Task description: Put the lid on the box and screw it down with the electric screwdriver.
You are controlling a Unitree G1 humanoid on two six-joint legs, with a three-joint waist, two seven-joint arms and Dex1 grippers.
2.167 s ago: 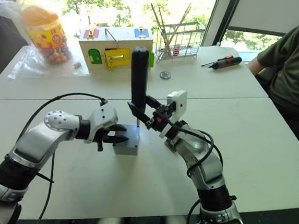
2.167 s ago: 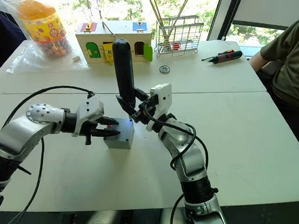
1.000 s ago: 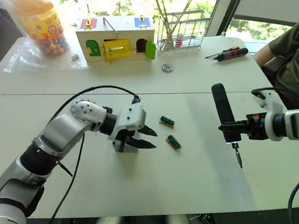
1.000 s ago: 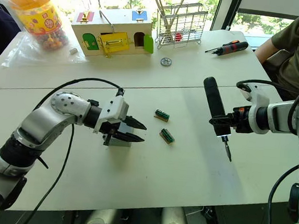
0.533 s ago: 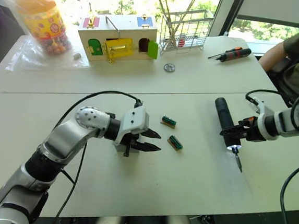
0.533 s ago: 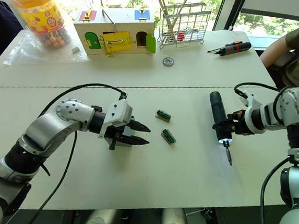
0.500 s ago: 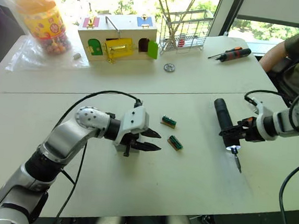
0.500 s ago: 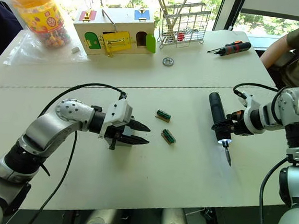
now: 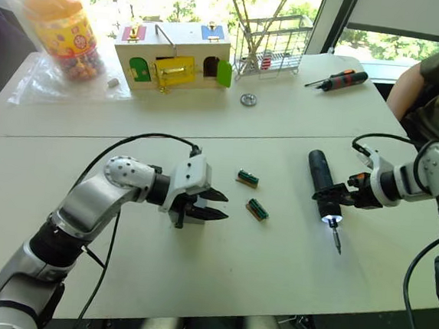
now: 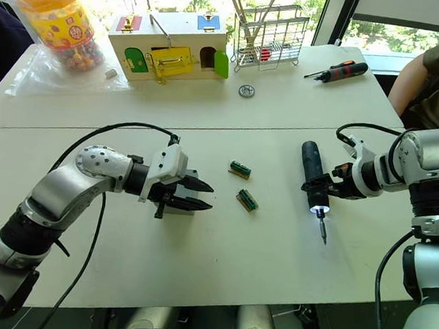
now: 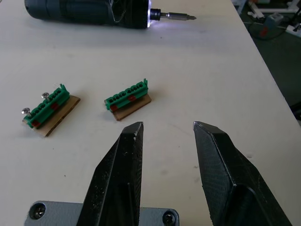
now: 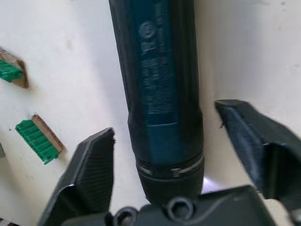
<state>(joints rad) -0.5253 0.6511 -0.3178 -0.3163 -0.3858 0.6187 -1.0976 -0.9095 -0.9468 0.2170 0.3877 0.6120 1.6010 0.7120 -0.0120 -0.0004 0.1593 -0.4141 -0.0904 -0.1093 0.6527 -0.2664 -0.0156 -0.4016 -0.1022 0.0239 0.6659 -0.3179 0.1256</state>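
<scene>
Electric screwdriver (image 12: pixel 160 108): dark blue-black body, smooth plastic with a slight sheen, pale printed lettering; thin bare-metal ring near the nose. Its bit (image 11: pixel 176 17) is bright metal.

Lid (image 11: pixel 61 214): grey matt plastic, metal screw heads in the corners.

Two green terminal blocks (image 11: pixel 128 98): glossy green plastic on brown card-like bases; one carries small metal screws.

Left gripper (image 11: pixel 164 129) fingers: black, matt, faintly grainy plastic.

Table (image 9: pixel 271 277): smooth, matt, off-white.
</scene>
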